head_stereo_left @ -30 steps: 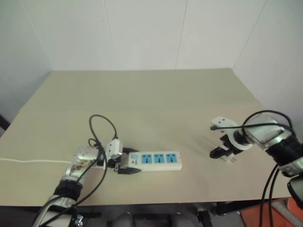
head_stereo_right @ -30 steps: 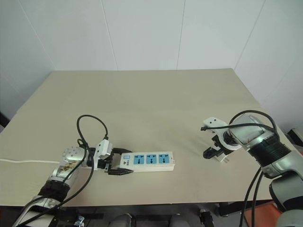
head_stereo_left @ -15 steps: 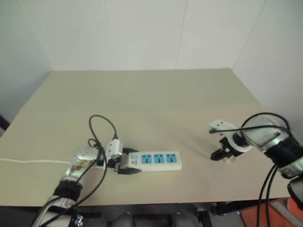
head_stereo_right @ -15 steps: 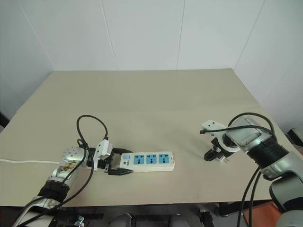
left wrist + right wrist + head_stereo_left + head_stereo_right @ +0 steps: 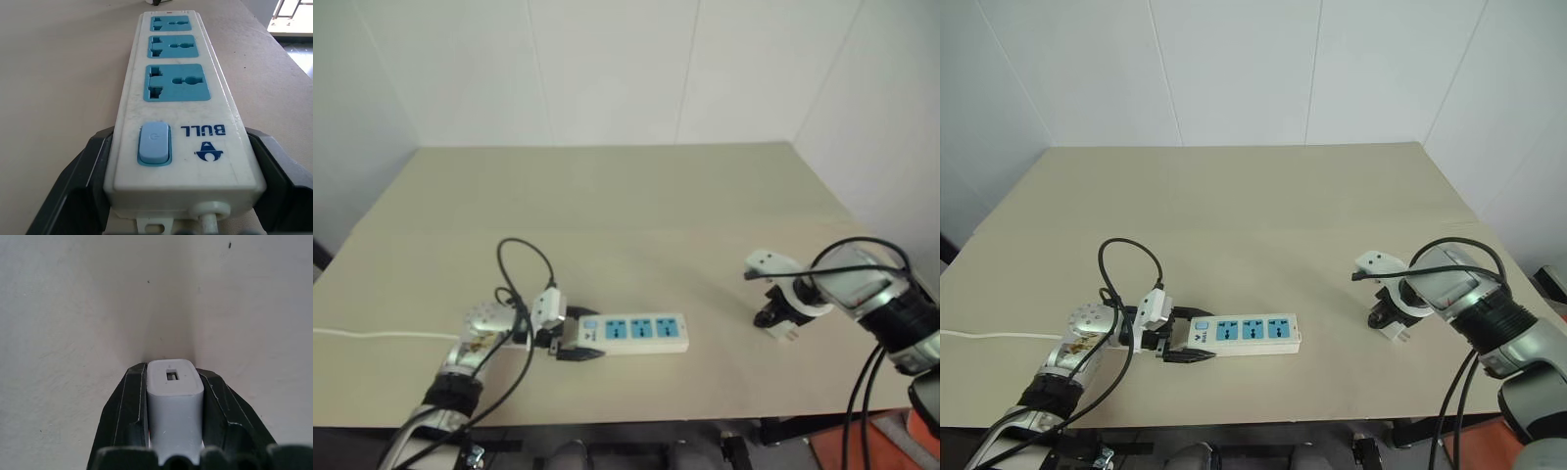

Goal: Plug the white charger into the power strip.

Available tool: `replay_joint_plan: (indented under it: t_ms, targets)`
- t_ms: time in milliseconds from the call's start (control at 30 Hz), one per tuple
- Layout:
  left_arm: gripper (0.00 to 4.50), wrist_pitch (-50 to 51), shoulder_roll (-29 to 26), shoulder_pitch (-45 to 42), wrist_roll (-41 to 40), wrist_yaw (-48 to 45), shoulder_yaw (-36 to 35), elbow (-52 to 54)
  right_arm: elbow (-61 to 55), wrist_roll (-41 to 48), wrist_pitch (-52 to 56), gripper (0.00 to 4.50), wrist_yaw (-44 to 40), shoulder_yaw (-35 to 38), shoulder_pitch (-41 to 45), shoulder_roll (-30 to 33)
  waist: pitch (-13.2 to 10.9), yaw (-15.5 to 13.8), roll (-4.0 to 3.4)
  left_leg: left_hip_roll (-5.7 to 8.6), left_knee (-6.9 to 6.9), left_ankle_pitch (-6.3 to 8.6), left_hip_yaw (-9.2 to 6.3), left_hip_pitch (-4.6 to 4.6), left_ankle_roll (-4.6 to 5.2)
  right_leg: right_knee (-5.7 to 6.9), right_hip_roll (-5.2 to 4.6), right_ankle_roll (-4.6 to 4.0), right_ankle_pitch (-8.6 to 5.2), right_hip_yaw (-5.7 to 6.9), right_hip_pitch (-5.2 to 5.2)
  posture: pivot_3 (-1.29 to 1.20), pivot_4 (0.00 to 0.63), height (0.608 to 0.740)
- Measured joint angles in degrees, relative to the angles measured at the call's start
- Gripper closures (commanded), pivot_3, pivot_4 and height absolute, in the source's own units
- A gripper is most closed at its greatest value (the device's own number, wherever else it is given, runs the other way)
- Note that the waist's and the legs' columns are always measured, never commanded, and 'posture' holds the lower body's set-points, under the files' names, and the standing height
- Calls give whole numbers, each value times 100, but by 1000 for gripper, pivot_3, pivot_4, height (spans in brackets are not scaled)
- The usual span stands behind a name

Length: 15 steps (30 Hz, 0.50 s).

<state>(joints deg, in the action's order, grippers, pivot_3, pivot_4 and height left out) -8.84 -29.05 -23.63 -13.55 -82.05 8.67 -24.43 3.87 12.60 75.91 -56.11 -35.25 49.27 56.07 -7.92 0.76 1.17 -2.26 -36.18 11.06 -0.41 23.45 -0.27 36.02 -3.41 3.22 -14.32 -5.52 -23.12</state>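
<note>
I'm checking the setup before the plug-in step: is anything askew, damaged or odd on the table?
Nothing stands out. The power strip lies flat, its switch end clamped in the left gripper, all three sockets free. The right gripper is shut squarely on the white charger, well off to the strip's right.

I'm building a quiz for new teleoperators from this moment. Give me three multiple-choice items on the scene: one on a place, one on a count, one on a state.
1. Where on the table is the power strip?
A. by the robot's left arm
B. at the far edge
C. under the right arm

2. How many blue socket panels does the power strip have?
A. two
B. three
C. five

3. What is the right claw doing?
A. standing open above the bare table
B. gripping the cord
C. shut on the white charger

Answers:
1 A, since the left claw clamps its switch end.
2 B, counted in the left wrist view.
3 C, as the black fingers press both sides of the charger.
</note>
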Motion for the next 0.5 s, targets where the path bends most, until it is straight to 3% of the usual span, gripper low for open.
replay_joint_plan:
  t_ms: [300, 400, 500]
  targets:
    - [1199, -8, -33, -34, -6, -31, 27, -9, -506, 803, -2080, 3339, 806, 3198, -861, -1478, 1, -2, 2, 0, 2, 0, -7, -5, 1, 3, 5, 3, 1, 2, 10, 0, 150, 740]
    - [1199, -8, -35, -39, -7, -47, 26, -12, -899, 976, -2741, 3339, 1148, 3844, -1247, -2089, 2, -2, 4, -1, 4, 1, -8, -6, 2, 4, 6, 2, 1, 3, 11, 0, 150, 740]
    - [1199, -12, -35, -42, -4, -44, 26, -22, -1086, 1131, -3193, 3339, 1352, 4029, -1494, -2523, 2, 8, 3, 1, 1, 0, -7, -7, 2, 8, 5, 2, 1, 0, 10, 0, 150, 740]
